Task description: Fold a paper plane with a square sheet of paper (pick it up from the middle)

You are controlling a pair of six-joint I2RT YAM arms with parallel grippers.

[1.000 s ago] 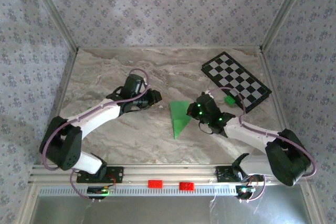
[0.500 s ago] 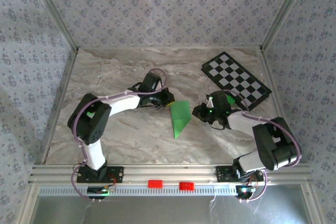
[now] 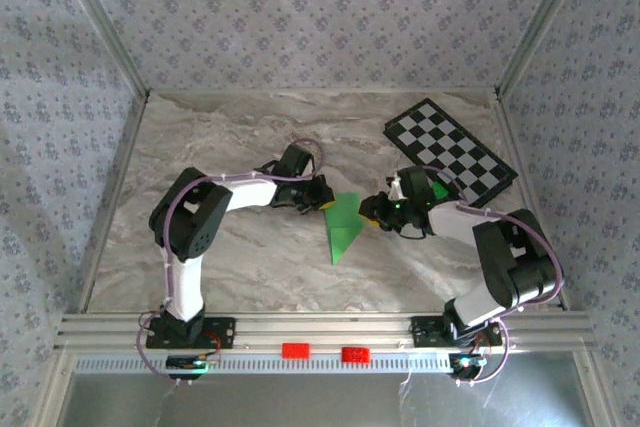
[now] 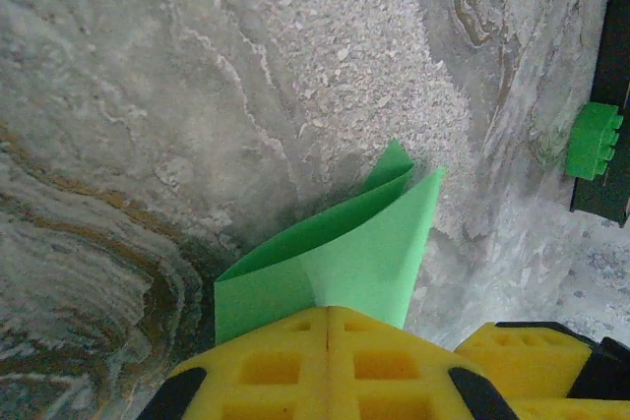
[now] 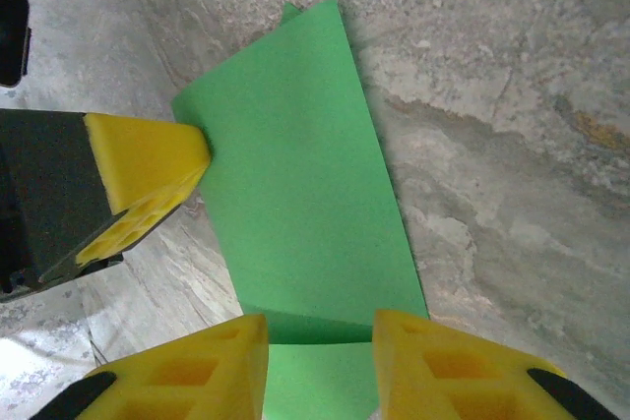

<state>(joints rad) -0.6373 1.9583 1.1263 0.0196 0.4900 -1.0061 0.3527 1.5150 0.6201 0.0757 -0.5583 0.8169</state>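
Observation:
The green sheet of paper lies mid-table, folded into a wedge whose point faces the near edge. My left gripper is at its upper left corner. In the left wrist view its yellow fingers press together on the paper's edge, and the layers fan open beyond them. My right gripper sits at the paper's right side. Its fingers stand apart in the right wrist view, and the paper with a fold line runs between them. The left gripper's yellow finger touches the far edge there.
A black-and-white checkered board lies at the back right, with a small green block at its near edge, behind the right wrist. Two red blocks sit on the front rail. Metal frame posts border the marble table.
The left gripper swung right to the paper's upper left corner and shut on it. The right gripper stayed at the paper's right edge and opened.

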